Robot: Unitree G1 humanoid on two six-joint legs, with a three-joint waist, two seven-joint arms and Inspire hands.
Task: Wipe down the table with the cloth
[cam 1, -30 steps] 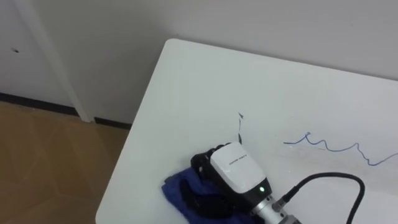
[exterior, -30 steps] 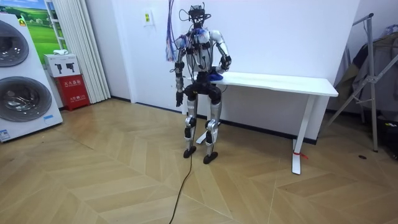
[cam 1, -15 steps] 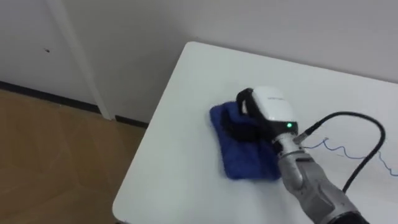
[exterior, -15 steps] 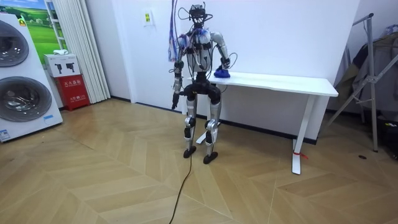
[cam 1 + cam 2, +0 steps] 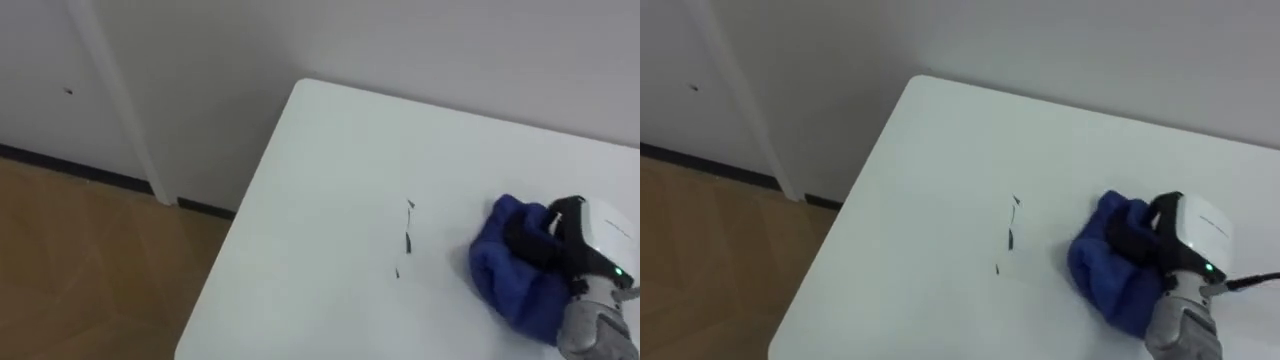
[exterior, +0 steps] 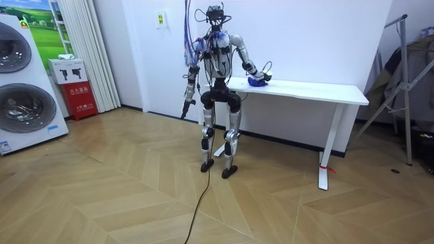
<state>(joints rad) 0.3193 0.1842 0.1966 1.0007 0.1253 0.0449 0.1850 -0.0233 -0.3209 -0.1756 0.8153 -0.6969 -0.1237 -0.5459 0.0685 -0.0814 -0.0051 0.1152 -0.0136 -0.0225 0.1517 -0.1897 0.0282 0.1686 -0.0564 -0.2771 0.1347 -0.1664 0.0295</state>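
Observation:
A white table [image 5: 330, 180] stands against the wall, and I stand at its left end. A crumpled blue cloth [image 5: 500, 265] lies on the table's right part, also seen in the right eye view [image 5: 1100, 262]. My right hand [image 5: 600, 235] lies on top of the cloth with its dark fingers curled into it. A few short black pen marks [image 5: 408, 225] show on the tabletop just left of the cloth. In the room view my right arm reaches out over the table [image 6: 319, 88] to the cloth [image 6: 256, 81]. My left hand [image 6: 183, 112] hangs beside my hip.
The table's left edge and rounded corner [image 5: 295, 90] drop off to a wooden floor [image 5: 80, 250]. In the room view, washing machines [image 6: 20, 88] and a red box [image 6: 80, 98] stand at the left, and a metal rack [image 6: 400, 81] at the right.
My right hand has swept the cloth from the table's near left part to the right, uncovering the black marks. The blue scribble is now out of sight.

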